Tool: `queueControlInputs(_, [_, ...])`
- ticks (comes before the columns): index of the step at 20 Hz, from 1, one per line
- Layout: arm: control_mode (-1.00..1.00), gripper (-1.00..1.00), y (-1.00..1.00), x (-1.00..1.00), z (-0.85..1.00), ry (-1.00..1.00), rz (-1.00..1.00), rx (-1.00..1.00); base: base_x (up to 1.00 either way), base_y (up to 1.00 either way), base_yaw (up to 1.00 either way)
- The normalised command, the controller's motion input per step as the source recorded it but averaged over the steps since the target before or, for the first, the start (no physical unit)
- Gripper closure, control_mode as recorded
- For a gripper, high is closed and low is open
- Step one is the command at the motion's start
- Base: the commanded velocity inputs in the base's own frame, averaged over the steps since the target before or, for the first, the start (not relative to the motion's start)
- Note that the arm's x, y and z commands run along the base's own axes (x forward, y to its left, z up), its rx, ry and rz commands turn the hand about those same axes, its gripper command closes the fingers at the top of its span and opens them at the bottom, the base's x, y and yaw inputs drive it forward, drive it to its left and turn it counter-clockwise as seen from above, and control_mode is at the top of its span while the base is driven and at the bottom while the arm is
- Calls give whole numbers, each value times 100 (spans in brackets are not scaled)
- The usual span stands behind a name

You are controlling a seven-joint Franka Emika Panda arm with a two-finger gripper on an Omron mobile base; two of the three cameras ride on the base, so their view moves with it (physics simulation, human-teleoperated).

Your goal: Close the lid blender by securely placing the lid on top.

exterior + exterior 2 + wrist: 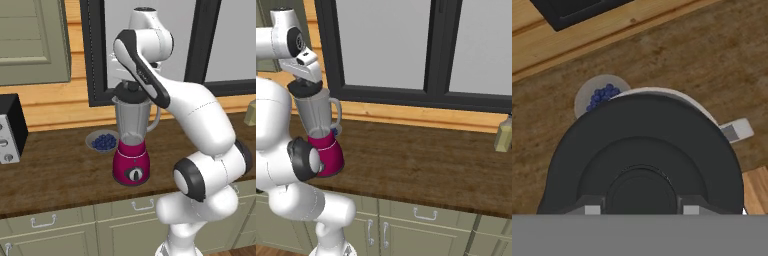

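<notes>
Capping the clear grey blender, a dark round lid, its knob between the gripper's part-open jaws.

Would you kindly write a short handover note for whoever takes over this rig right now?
Hand: shut on the lid, gripping its centre knob.
Blender: upright on the wooden counter, bowl of blueberries behind it.
Done: lid carried to the jar mouth, at or just above the rim.
Left: confirm it is seated, press down, open the hand, retreat upward.

glossy white arm, dark joint rings
</notes>
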Motion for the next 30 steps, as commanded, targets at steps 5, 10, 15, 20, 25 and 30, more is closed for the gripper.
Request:
queueControlInputs(5, [-100, 100, 0, 10, -18, 0, 0, 0, 0, 0, 0])
queueControlInputs(10, [-100, 100, -12, 5, -1, 0, -1, 0, 0, 0, 0])
queueControlInputs(15, [-100, 100, -13, 4, 0, 0, -2, 0, 0, 0, 0])
queueControlInputs(20, [-100, 100, -20, 0, 0, 1, -5, 0, 0, 0, 0])
queueControlInputs(25, [-100, 100, -17, 0, 0, 0, -5, 0, 0, 0, 0])
queueControlInputs(30, [-100, 100, 0, 2, 0, 0, -1, 0, 0, 0, 0])
